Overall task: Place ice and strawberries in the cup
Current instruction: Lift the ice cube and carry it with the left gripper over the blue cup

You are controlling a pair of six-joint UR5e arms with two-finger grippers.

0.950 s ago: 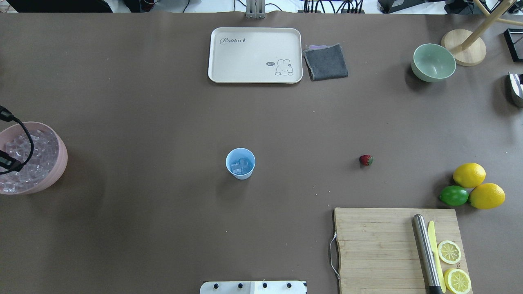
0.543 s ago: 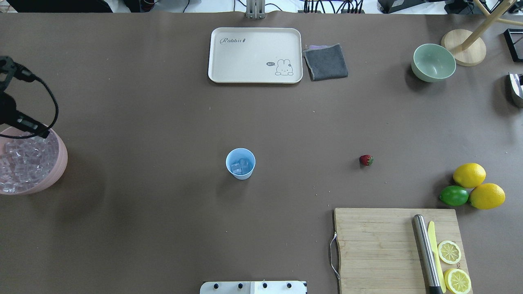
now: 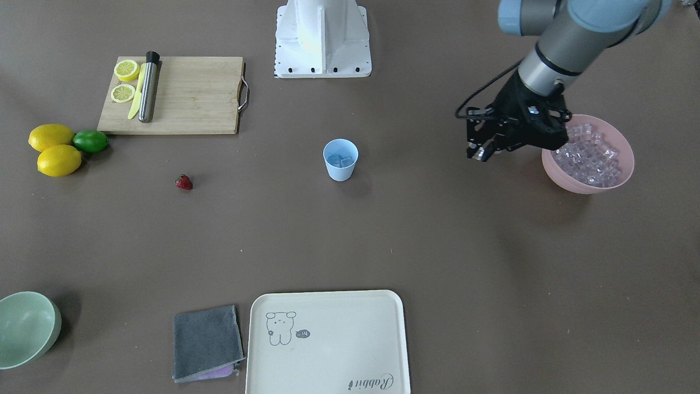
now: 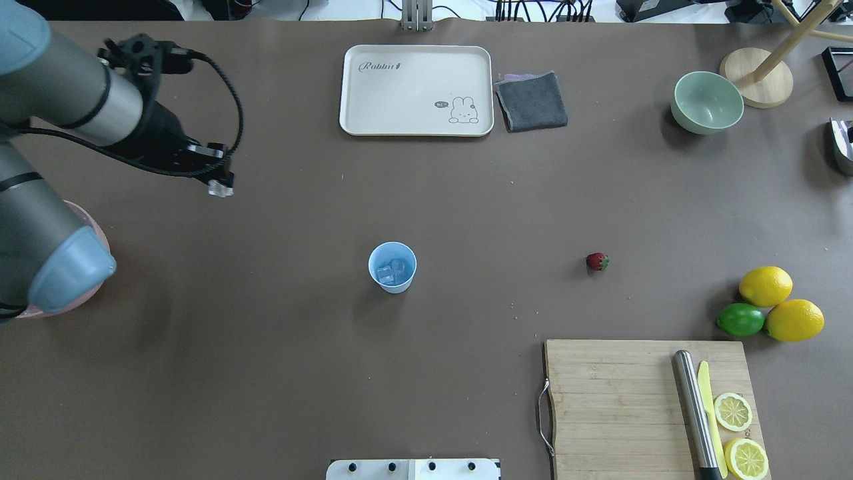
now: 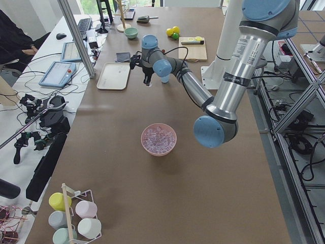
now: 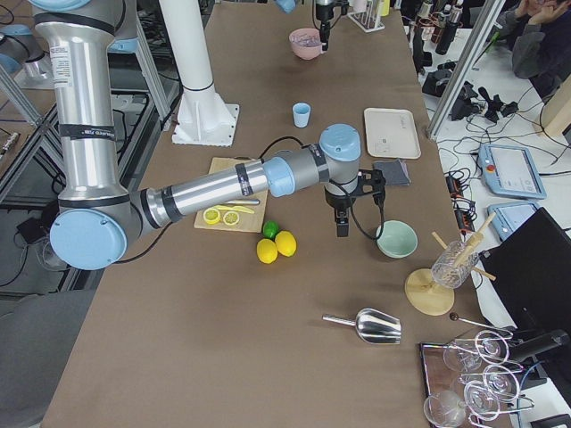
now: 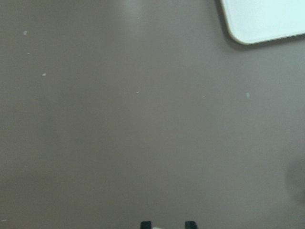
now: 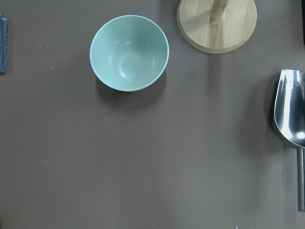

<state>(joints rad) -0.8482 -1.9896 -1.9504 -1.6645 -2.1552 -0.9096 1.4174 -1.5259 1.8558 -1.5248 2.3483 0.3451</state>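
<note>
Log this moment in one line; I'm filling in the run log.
left gripper: shut on ice cube | cup: holds ice | strawberry: not yet in cup

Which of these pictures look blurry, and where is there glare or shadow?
Left wrist view: soft and hazy, the table almost featureless, the tray corner washed out. Right wrist view: sharp, with a bright glint on the metal scoop. Overhead view: crisp; the cup throws only a faint, soft shadow, and the ice cube in the left hand catches the light.
</note>
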